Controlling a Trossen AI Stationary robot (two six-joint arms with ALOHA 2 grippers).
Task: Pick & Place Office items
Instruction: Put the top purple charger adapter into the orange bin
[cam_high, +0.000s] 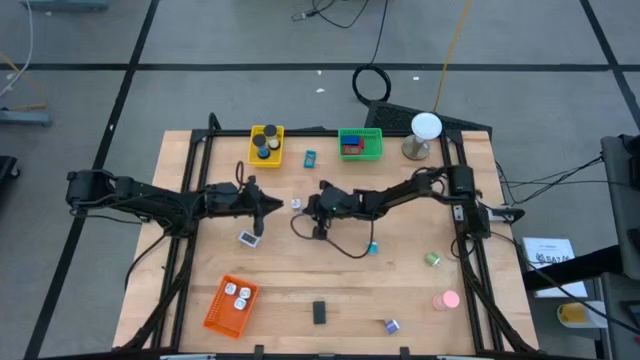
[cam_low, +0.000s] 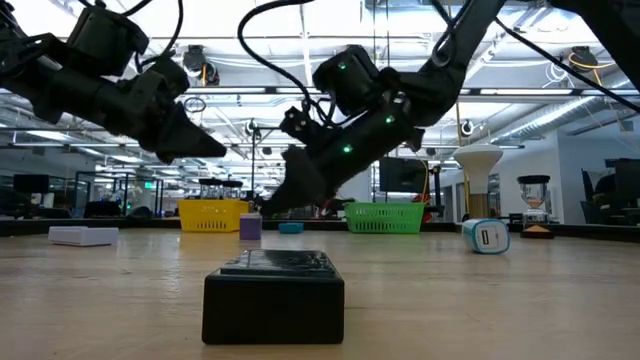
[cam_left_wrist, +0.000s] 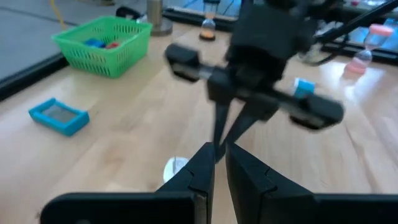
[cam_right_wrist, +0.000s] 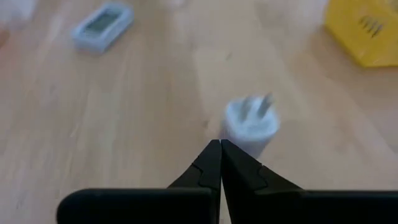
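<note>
1. Your right claw (cam_high: 312, 206) sat at the centre of the high frame, fingers pressed together on nothing, with the white plug (cam_right_wrist: 250, 126) lying on the counter (cam_high: 300, 270) just past its tips.
2. Your left claw (cam_high: 272, 207) pointed at the same spot from the left, fingers nearly touching and empty, the two claws near each other with the plug (cam_high: 297, 203) between them.
3. Both arms were crowding one small piece; I judged a collision likely if you drove either further in.
4. A shut claw could only nudge the plug, and it might have rolled away, so you needed to spread the fingers first.
5. Other items lay scattered: a white piece (cam_high: 248, 238) lower left of centre, a black block (cam_high: 320, 312) at bottom centre, a pink piece (cam_high: 446, 299) lower right.
6. The green basket (cam_high: 360, 144) and yellow basket (cam_high: 267, 144) stood along the top edge, the orange basket (cam_high: 231, 305) at lower left.
</note>
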